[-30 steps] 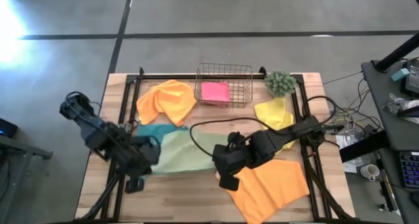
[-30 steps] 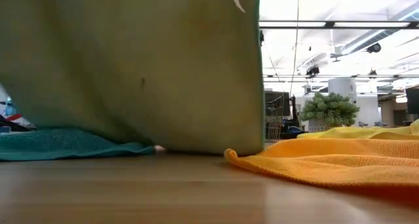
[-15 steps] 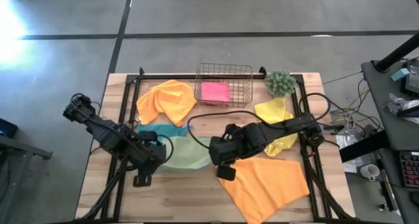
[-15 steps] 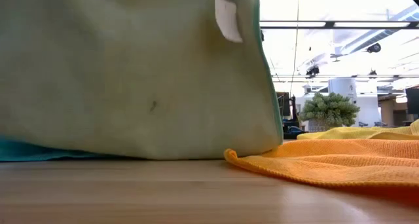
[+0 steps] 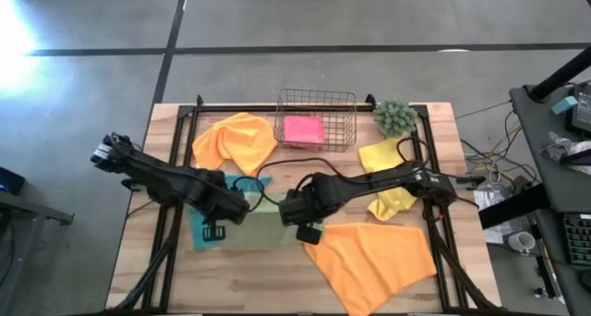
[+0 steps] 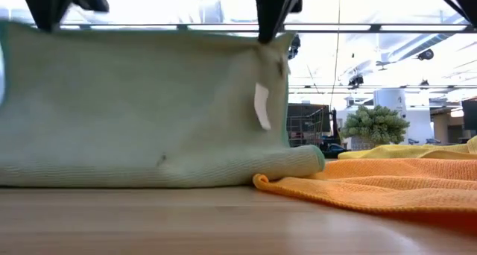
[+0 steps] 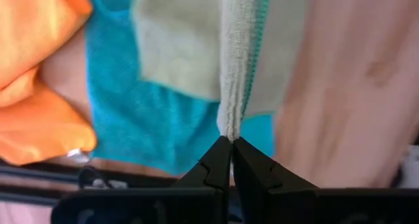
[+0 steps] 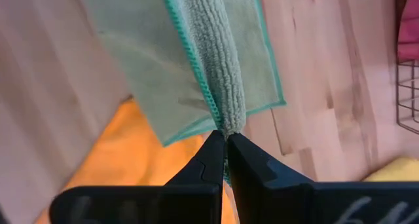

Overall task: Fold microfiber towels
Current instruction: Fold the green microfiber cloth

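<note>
The sage green towel (image 5: 263,208) hangs over the middle of the counter (image 5: 249,279), pinched at its two upper corners: the left claw (image 7: 231,140) is clenched on one corner and the right claw (image 8: 224,135) on the other, so the cloth drapes like a curtain with its lower part resting on the wood, as the low view shows. This fold looks to be only under way, not laid flat yet. Beneath it lies the teal towel (image 5: 205,231), spread and unfolded. Just beside the hanging cloth, toward the front right, a large orange towel (image 5: 374,263) lies open; a second orange towel (image 5: 235,140) is crumpled at the back left, and the yellow towel (image 5: 388,168) is bunched near the small plant (image 5: 395,117). Only the pink towel (image 5: 303,129) appears finished, a neat square inside the wire basket (image 5: 316,100). By that reckoning, one of six is done and five remain.
</note>
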